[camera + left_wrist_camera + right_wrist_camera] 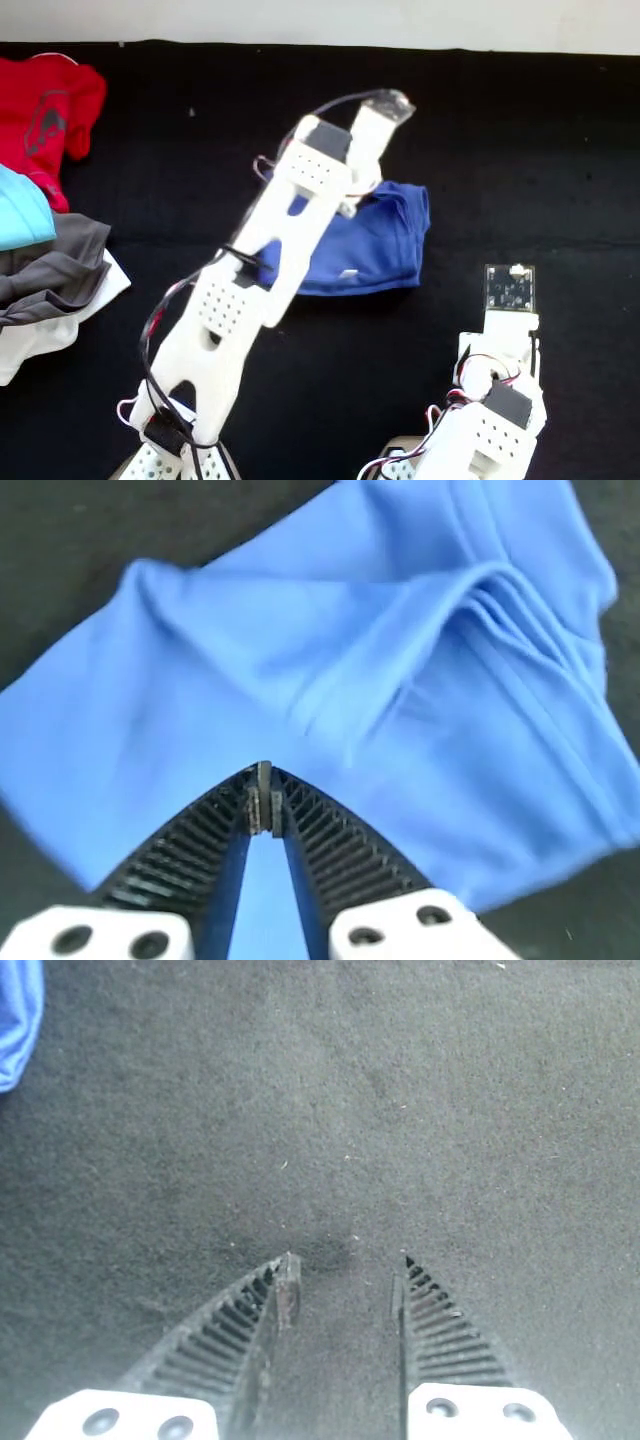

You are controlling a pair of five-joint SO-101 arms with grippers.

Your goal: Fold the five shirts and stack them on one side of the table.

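A partly folded blue shirt [385,240] lies in the middle of the black table [530,150]. My left arm [270,260] stretches over its left part. In the left wrist view my left gripper [262,805] hangs just above the blue shirt [400,680] with its fingertips pressed together and no cloth visibly pinched. My right arm [500,400] stands at the front right, away from the shirt. My right gripper [345,1270] is open over bare black cloth, and an edge of the blue shirt [15,1020] shows far off.
Unfolded shirts are heaped at the table's left edge: a red one [45,110] at the back, then a light blue one [20,210], a grey one [60,265] and a white one [50,320].
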